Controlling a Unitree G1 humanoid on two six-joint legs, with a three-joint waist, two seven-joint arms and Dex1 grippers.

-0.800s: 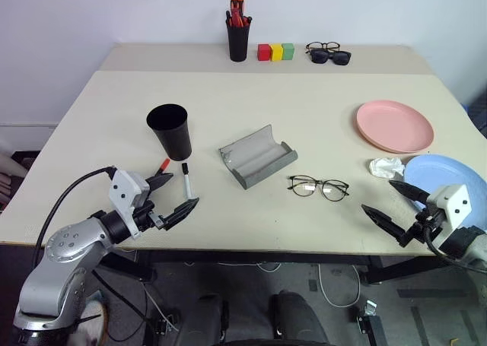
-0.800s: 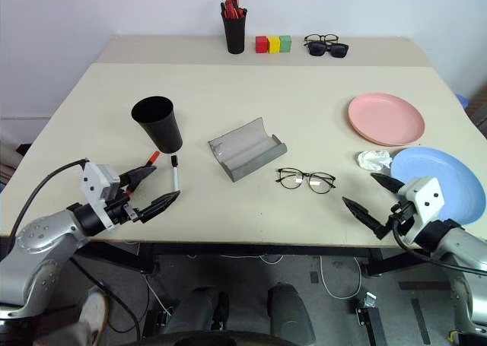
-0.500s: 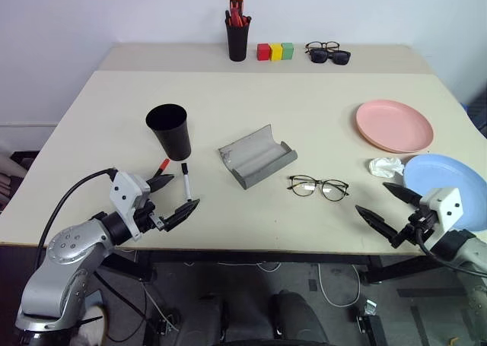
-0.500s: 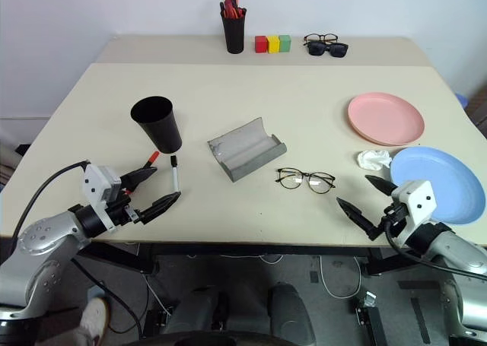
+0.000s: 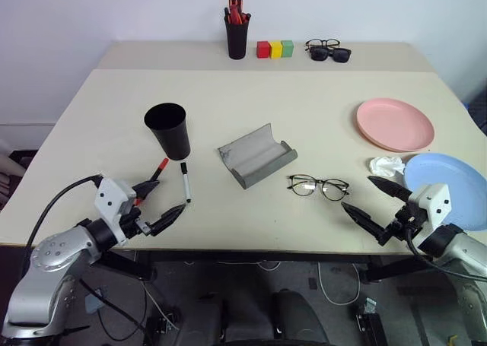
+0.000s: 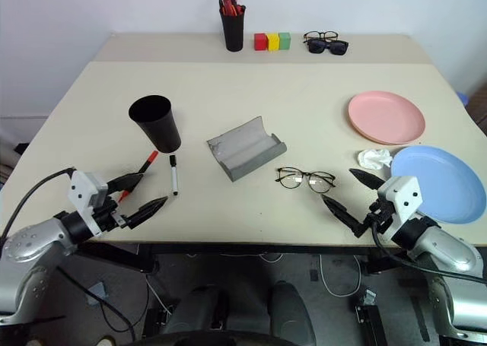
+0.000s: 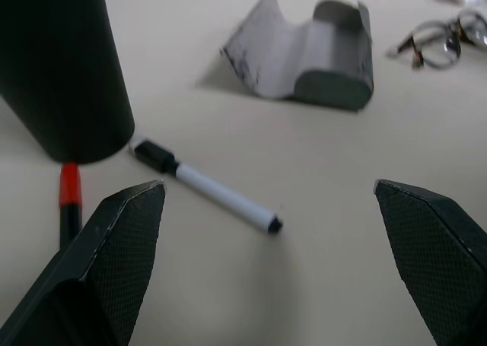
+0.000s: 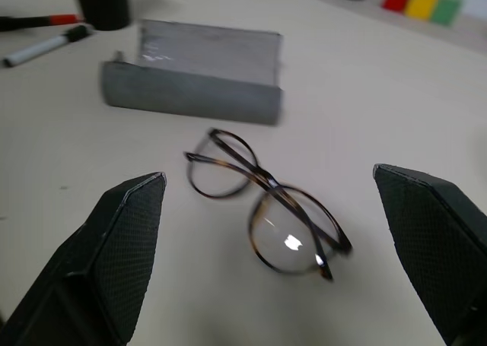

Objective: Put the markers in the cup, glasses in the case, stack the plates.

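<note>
Near the left front edge, my left gripper (image 5: 170, 196) is open and empty. Just beyond its tips lie the red-capped marker (image 5: 159, 168) and the white marker with a black cap (image 5: 185, 182). The black cup (image 5: 169, 131) stands upright behind them. The grey case (image 5: 257, 157) lies open at the table's middle. The wire-rimmed glasses (image 5: 318, 186) rest in front of it, right of centre. My right gripper (image 5: 357, 192) is open and empty, a short way right of the glasses. The pink plate (image 5: 394, 125) and the blue plate (image 5: 456, 186) lie apart at the right.
A crumpled white tissue (image 5: 386, 166) lies between the two plates. At the far edge stand a black pen holder (image 5: 237, 36) with red-orange pens, three coloured blocks (image 5: 275, 50), and sunglasses (image 5: 330, 55) beside another dark-framed pair.
My right gripper has slid left, closer to the glasses. My left gripper has moved a little to the left. Both stay open, and nothing on the table has moved.
</note>
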